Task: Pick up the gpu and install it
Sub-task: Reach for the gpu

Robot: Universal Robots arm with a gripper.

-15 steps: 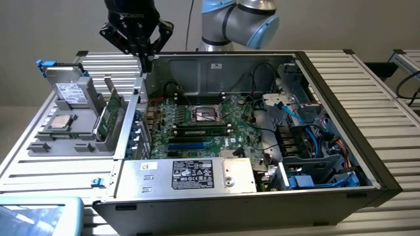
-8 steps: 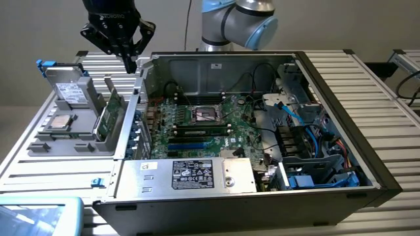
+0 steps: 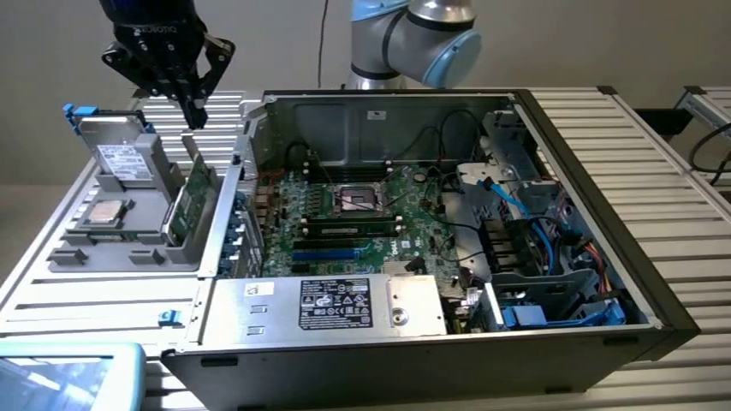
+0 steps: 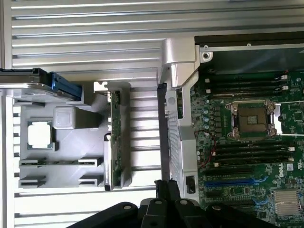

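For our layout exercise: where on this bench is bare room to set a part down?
Slatted table is bare beyond the computer case, exterior view's right, and in front of the grey holder. Holder and case interior are crowded.

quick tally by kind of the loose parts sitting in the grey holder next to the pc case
In the grey holder:
gpu: 1
processor chip: 1
memory stick: 1
drive with blue tabs: 1
total: 4
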